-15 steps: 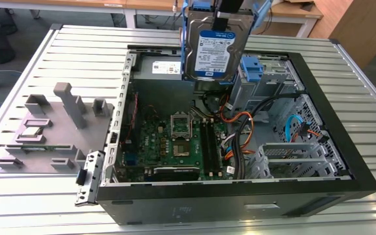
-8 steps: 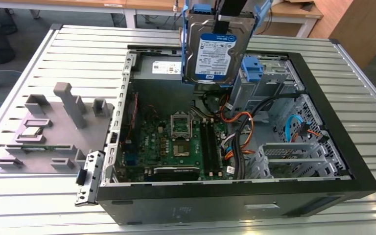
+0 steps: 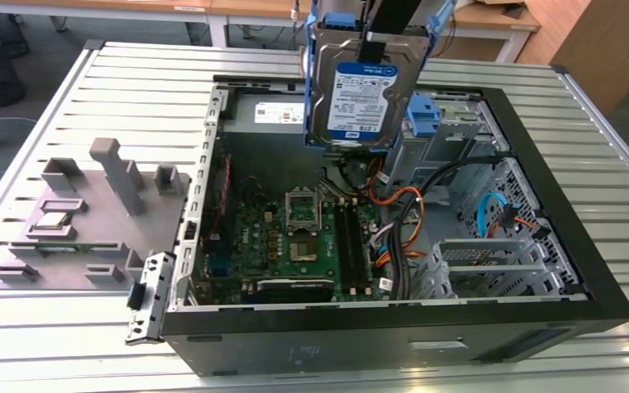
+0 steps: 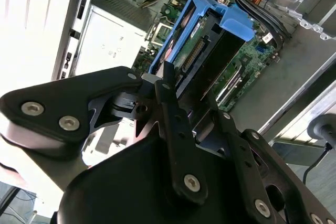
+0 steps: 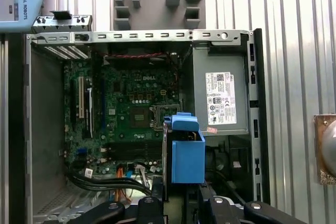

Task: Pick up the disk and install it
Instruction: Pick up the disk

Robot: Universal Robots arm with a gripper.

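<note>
The disk (image 3: 360, 97), a silver drive with a blue-and-white label and blue rails, hangs upright over the back middle of the open computer case (image 3: 576, 270). My gripper (image 3: 386, 37) is shut on its top edge. In the second wrist view the disk (image 4: 197, 51) points edge-on down toward the motherboard, held between the black fingers (image 4: 169, 90). In the first wrist view its blue rail (image 5: 185, 153) sits between the fingers (image 5: 149, 205), above the case floor beside the power supply.
A motherboard (image 3: 304, 233) and orange and black cables (image 3: 408, 221) lie inside the case. The grey power supply (image 5: 220, 98) sits at the back. A lighter-blue bracket (image 3: 424, 110) stands in the drive cage. A grey fixture (image 3: 85, 213) stands on the slatted table at the exterior view's left.
</note>
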